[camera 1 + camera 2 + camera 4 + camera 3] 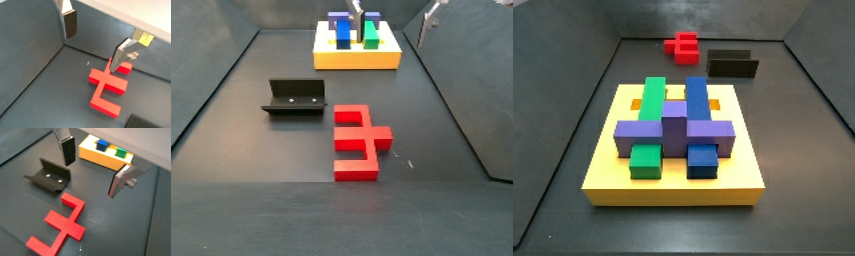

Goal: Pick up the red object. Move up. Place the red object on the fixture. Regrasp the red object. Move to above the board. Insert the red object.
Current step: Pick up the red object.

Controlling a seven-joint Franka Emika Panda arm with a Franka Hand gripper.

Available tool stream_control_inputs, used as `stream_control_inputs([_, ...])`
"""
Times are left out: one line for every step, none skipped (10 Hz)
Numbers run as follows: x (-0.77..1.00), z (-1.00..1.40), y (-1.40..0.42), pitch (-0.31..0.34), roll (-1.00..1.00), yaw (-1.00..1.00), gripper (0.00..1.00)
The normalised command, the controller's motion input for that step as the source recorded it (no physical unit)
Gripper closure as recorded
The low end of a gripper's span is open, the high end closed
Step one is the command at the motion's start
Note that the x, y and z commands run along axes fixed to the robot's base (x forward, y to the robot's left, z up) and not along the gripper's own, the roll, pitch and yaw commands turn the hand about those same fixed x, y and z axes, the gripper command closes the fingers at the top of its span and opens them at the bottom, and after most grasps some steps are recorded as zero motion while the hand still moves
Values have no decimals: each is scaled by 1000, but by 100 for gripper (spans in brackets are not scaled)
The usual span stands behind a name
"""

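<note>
Your gripper (90, 174) hangs wide open and empty above the floor, red object (358, 141) lying flat below, long axis running toward the board (357, 54), fixture (295, 98) just beside it, nothing blocking.

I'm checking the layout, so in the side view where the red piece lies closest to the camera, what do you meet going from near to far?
Near to far: red object → fixture → board. The gripper hangs open at the top, just right of centre, above the floor.
</note>
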Motion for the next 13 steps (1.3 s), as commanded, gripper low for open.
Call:
stream_control_inputs([0,-371,260,59,-6,-769,0])
stream_control_inputs([23,-463,243,124,0,-800,0])
stream_control_inputs([49,-437,214,119,0,-834,0])
stream_control_inputs([51,-409,220,104,0,-829,0])
stream_control_inputs([86,-343,191,70,0,-846,0])
stream_control_inputs([137,-286,140,41,-3,-886,0])
stream_control_inputs([186,-263,86,13,-74,-877,0])
stream_control_inputs([203,-254,51,0,-116,-869,0])
stream_control_inputs([211,-289,0,0,-146,-906,0])
stream_control_inputs([120,-269,0,0,-161,-903,0])
stream_control_inputs([103,-257,0,-26,-211,-846,0])
stream_control_inputs([91,-331,3,-27,-327,-729,0])
stream_control_inputs([11,-280,60,-107,-381,-626,0])
